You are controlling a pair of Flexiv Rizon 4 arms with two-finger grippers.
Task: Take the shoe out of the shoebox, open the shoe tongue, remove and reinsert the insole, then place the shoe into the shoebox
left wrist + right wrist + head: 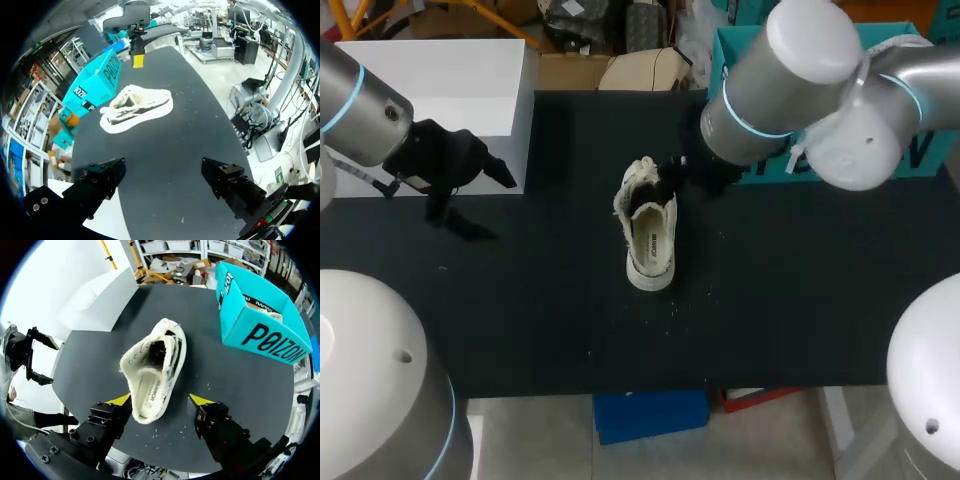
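Shoe [650, 235]: lying on table [800, 300], outside shoebox [260, 335] | right gripper [160, 400]: hovering over tongue end, jaws gaping, gripping nothing | left gripper [162, 182]: hanging well apart, jaws gaping | step: probably starting insole removal, insole [150, 390] sitting inside | next: needing a pinch on insole's heel edge

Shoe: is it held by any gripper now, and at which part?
Nothing is held. The shoe lies free on the table; the right gripper is open close to it, and the left gripper is open, far aside.
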